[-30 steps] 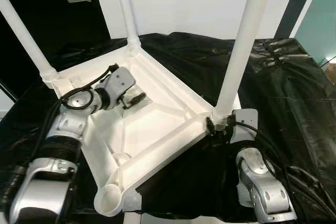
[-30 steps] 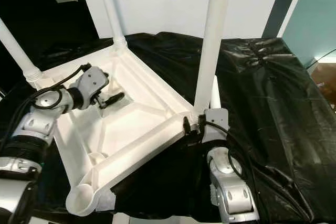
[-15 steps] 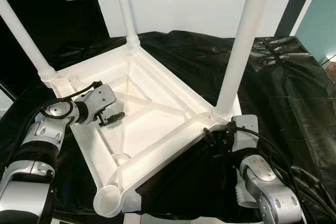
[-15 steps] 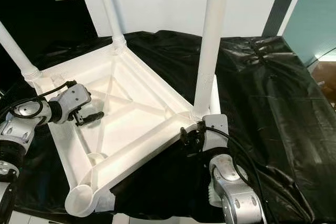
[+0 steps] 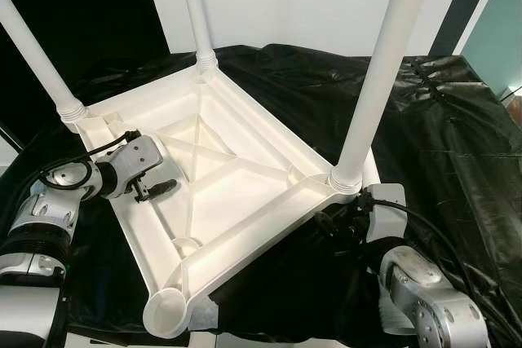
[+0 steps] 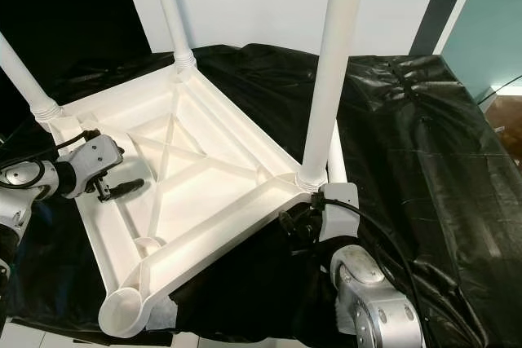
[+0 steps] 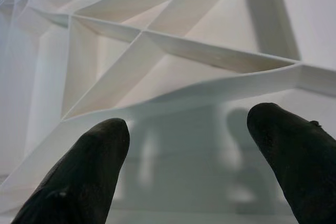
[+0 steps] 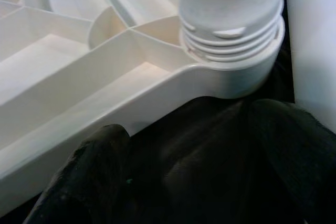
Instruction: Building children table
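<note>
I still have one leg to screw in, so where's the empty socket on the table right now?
The empty socket is at the upturned table's nearest corner, on the robot's left, by the black sheet's front edge.

Left tool (image 5: 160,188) reaches forward with fingers spread; right tool (image 5: 330,223), partly shadowed, seems spread too.

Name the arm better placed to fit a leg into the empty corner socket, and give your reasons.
Probably left. The empty socket is at the tabletop's near-left corner, on the left gripper's side. That gripper is open, holding nothing. The right gripper sits beside the right-hand corner by a fitted leg.
</note>
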Available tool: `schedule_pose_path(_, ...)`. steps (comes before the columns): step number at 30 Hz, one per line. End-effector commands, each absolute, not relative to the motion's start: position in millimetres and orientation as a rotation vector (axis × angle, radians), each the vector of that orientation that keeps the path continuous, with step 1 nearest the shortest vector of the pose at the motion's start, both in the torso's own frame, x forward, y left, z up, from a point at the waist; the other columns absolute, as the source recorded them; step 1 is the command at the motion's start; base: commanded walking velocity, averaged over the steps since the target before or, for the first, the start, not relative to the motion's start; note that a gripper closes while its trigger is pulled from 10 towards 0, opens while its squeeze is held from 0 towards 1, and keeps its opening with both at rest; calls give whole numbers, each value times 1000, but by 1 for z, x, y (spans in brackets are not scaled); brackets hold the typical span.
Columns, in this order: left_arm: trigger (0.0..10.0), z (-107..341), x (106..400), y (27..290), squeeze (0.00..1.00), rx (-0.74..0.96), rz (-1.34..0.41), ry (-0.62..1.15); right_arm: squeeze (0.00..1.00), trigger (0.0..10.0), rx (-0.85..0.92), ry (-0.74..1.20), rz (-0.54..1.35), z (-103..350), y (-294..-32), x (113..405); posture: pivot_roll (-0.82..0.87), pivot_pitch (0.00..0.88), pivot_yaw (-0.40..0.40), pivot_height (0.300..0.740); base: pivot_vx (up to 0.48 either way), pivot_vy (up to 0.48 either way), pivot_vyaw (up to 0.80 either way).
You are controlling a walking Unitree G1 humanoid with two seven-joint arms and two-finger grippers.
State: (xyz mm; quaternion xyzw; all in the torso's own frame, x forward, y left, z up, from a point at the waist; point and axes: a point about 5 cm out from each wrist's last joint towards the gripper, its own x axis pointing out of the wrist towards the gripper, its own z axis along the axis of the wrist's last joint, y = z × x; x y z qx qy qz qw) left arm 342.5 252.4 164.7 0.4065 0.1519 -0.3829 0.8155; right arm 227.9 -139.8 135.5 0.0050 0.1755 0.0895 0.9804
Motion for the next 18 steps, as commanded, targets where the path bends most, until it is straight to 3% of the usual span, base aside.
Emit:
schedule_pose_path(1,10000,148,331,248,0,917,-906,384,0,10000,-5,442,184,127,-145,234,-57,43,25,740,0,0,0)
schedule_pose_path(3,10000,137,316,234,0,916,-1034,411,0,10000,-21,465,227,129,-144,245,-57,41,26,740,0,0,0)
schedule_pose_path(10,10000,139,299,218,0,864,-1143,396,0,10000,-68,447,251,135,-144,264,-43,32,7,740,0,0,0)
schedule_pose_path(18,10000,156,292,198,0,781,-1127,271,0,10000,-112,409,339,138,-135,286,-29,29,-9,740,0,0,0)
